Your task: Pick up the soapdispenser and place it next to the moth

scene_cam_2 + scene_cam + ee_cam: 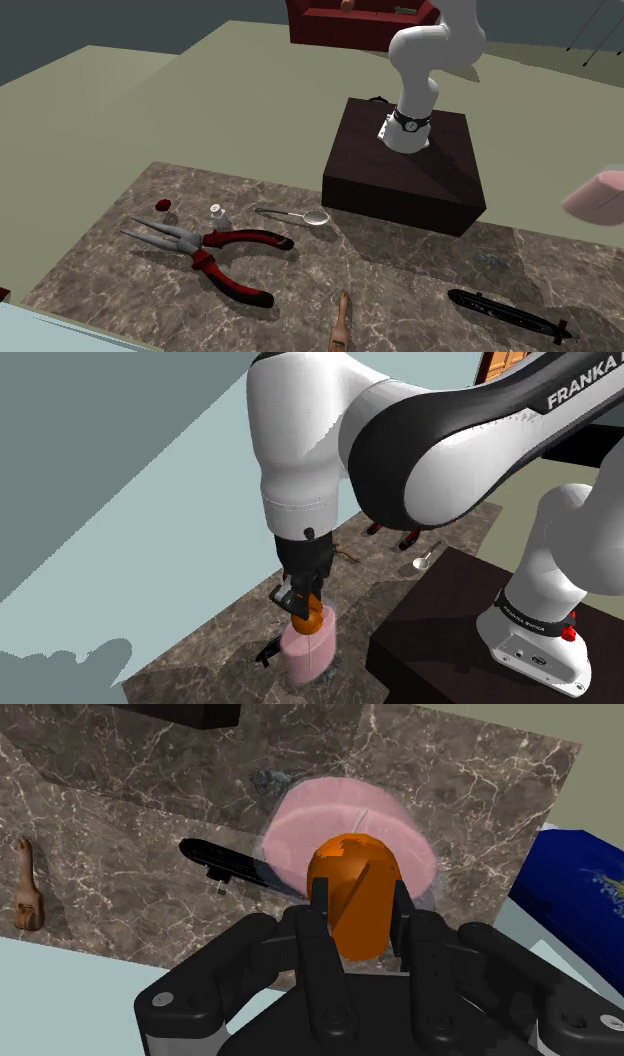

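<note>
The soap dispenser (309,649) has a pale pink body and an orange pump top (352,899). My gripper (358,909) is shut on that orange top, with one finger (320,909) on each side. In the shoulder view the gripper (304,612) points down over the marble top's near part. The pink body (597,196) shows at the second exterior view's right edge, seemingly raised above the surface. The moth (490,262) is a small grey shape on the marble (268,779), just beyond the dispenser and towards the stand.
A long black pen-like object (510,315) lies close beside the dispenser (225,862). Red-handled pliers (215,250), a small strainer (300,215), a tiny white bottle (219,213) and a wooden piece (341,325) lie further along the marble top (400,270). The dark stand (400,165) borders it.
</note>
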Tool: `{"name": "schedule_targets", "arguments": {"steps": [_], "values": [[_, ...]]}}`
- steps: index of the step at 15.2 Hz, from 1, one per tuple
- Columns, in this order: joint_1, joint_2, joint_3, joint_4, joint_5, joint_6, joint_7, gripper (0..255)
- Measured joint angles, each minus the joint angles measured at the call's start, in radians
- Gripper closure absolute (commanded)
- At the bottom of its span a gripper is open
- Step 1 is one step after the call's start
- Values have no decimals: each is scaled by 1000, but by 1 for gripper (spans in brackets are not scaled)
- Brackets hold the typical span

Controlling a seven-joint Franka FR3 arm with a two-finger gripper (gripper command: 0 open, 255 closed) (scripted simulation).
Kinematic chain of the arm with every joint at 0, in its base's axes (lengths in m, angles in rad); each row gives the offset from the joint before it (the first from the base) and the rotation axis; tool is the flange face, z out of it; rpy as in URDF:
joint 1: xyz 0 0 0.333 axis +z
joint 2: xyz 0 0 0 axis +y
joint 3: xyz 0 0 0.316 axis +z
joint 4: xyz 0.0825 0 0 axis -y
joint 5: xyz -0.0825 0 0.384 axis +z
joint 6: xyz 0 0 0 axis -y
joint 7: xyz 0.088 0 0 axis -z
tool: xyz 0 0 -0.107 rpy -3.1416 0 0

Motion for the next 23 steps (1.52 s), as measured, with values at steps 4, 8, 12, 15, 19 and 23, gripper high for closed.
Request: {"name": "schedule_targets", "arguments": {"steps": [4, 8, 12, 15, 19, 23], "values": [[19, 94, 55, 79, -59, 2, 107, 255], [22, 131, 64, 64, -84, 46, 133, 255], [24, 161, 68, 35, -106, 99, 150, 255], [25, 182, 69, 11, -123, 139, 161, 255], [28, 221, 68, -15, -155, 194, 185, 255], [34, 262, 65, -32, -192, 242, 212, 255]]}}
